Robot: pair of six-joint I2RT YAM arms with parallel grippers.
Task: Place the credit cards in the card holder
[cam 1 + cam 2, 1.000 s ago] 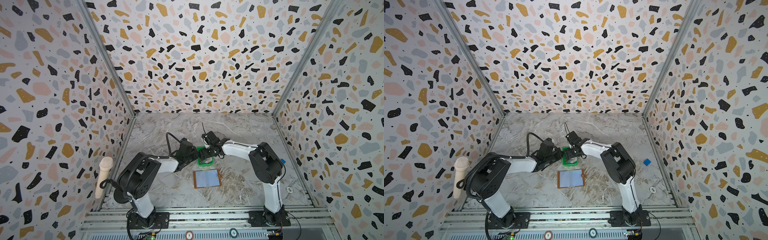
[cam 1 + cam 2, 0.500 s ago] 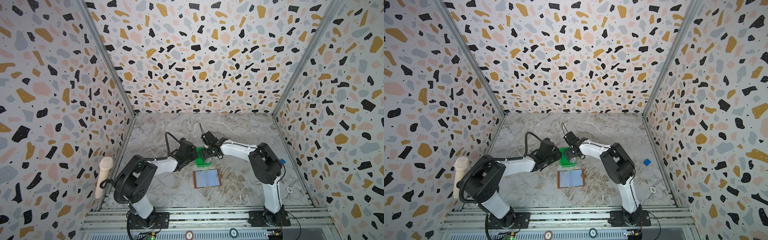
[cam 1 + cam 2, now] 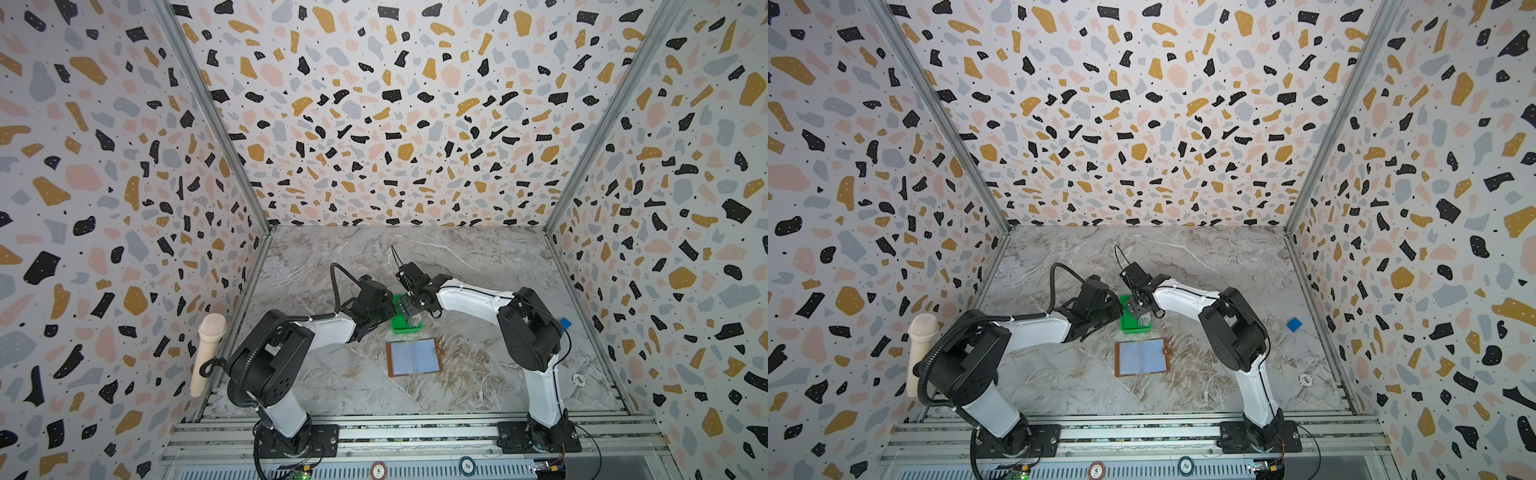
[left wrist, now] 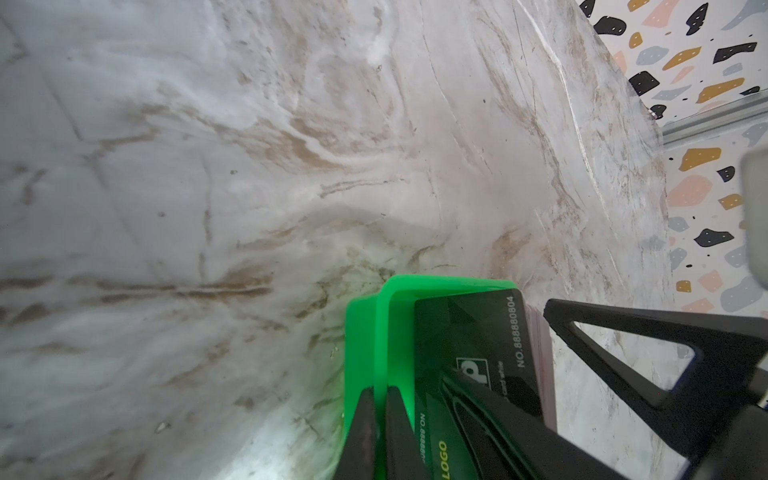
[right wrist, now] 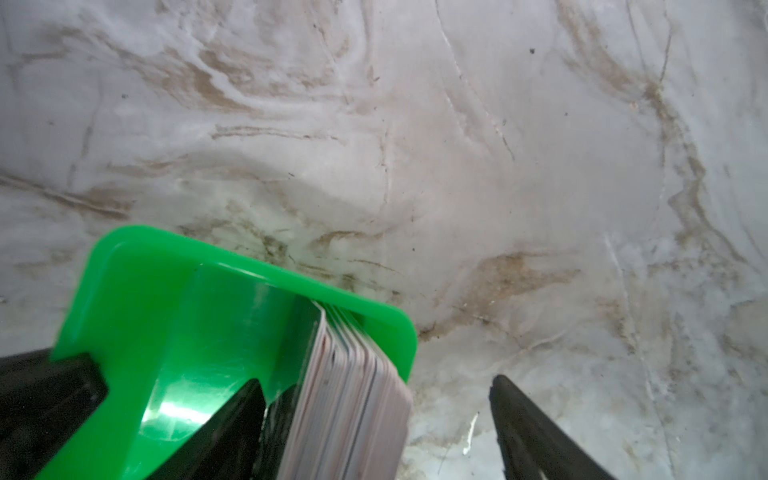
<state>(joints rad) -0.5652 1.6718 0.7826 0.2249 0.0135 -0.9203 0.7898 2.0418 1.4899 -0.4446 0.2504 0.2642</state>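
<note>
Standing on edge: cards (image 5: 353, 395), packed against one side of green tray (image 5: 166, 299). Card holder (image 3: 413, 357) lies open near tray, sleeves up. Right claw (image 5: 376, 384) higher than second ago, now astride stack, jaws apart; pick looks near. Left claw (image 4: 380, 415) clamped on tray wall. Tabletop (image 3: 332, 374) around holder bare: room to carry card across.

The cards (image 5: 353, 395) stand on edge in the tray (image 3: 405, 327), near the middle of the table (image 3: 332, 374). The card holder (image 3: 413, 357) lies open just in front of the tray. A small cube (image 3: 1294, 324) sits well apart on the right, it seems close to the wall.
</note>
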